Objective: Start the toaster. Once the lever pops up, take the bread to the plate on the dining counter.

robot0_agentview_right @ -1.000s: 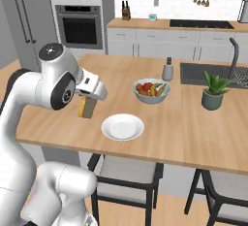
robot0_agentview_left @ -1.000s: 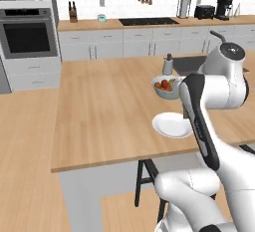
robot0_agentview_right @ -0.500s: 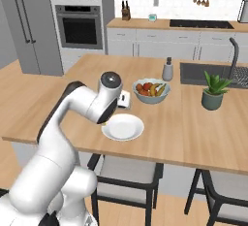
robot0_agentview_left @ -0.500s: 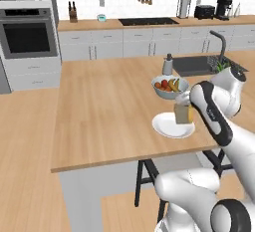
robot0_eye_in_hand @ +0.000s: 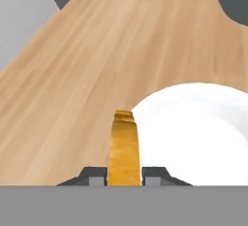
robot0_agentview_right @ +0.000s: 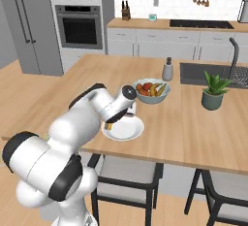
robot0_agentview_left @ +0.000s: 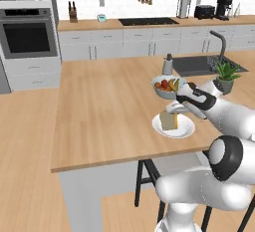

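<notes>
I have the gripper (robot0_agentview_left: 172, 112) clamped on the bread (robot0_agentview_left: 169, 120), one finger (robot0_eye_in_hand: 94, 175) on each flat face, so the jaws are closed on the slice. In the hand view I see it edge-on: the golden-brown crust (robot0_eye_in_hand: 124, 147) rises straight up between the two dark tips. From the left base view the slice hangs on edge below the hand, its pale tan face turned toward the camera.

Directly under the jaws is the plate (robot0_agentview_left: 185, 129), round and white, resting on the dining counter (robot0_agentview_left: 107, 114). The lower edge of the slice sits over the plate's near-left part; I cannot tell whether it touches the plate surface or stands just above it. In the hand view the plate (robot0_eye_in_hand: 193, 133) spreads out ahead and to the right of the fingers, and bare light wood lies ahead and to the left.

Just beyond the jaws, past the far rim of the plate, is the grey bowl of fruit (robot0_agentview_left: 168, 87), apart from the plate. Further out beyond that stands a small grey dispenser bottle (robot0_agentview_left: 168, 64), next to the sink (robot0_agentview_left: 201, 64). Off to the right of the hand a potted plant (robot0_agentview_left: 226, 76) sits on the counter.

The toaster (robot0_agentview_left: 204, 11) is well apart from the jaws, on the wall counter at the back, just beside the black coffee machine (robot0_agentview_left: 224, 7).
</notes>
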Tool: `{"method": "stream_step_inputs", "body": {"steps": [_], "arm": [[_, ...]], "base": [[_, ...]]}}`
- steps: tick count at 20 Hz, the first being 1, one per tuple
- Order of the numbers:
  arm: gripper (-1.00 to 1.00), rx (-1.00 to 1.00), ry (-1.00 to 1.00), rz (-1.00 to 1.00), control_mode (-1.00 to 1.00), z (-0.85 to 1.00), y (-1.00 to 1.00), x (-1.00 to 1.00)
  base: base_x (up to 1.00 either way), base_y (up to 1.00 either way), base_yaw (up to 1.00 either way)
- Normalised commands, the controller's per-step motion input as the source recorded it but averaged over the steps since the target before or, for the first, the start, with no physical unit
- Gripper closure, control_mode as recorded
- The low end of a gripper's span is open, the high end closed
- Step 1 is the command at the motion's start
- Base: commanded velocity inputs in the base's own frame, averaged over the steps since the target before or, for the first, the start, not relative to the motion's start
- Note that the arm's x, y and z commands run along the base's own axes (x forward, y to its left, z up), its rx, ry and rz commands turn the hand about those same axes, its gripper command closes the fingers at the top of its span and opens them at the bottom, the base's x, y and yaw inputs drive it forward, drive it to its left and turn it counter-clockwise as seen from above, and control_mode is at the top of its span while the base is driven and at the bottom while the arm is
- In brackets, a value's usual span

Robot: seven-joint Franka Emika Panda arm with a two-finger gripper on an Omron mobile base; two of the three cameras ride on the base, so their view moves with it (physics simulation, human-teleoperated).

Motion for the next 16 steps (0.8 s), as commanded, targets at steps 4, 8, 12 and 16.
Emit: {"method": "stream_step_inputs", "body": {"steps": [4, 8, 12, 16], "arm": [[1.00, 0.09, 0.12, 0.03, -1.00, -0.57, 0.00, 0.82], [1.00, 0.05, 0.11, 0.00, -1.00, -0.50, -0.01, 0.61], [-1.00, 0.01, 0.06, 0.00, -1.00, -0.46, -0.07, 0.17], [-1.00, 0.00, 0.06, -0.01, -1.00, -0.47, -0.01, 0.00]], "base": [[0.00, 0.00, 0.00], [0.00, 0.00, 0.00], [0.00, 0.00, 0.00], [0.00, 0.00, 0.00]]}}
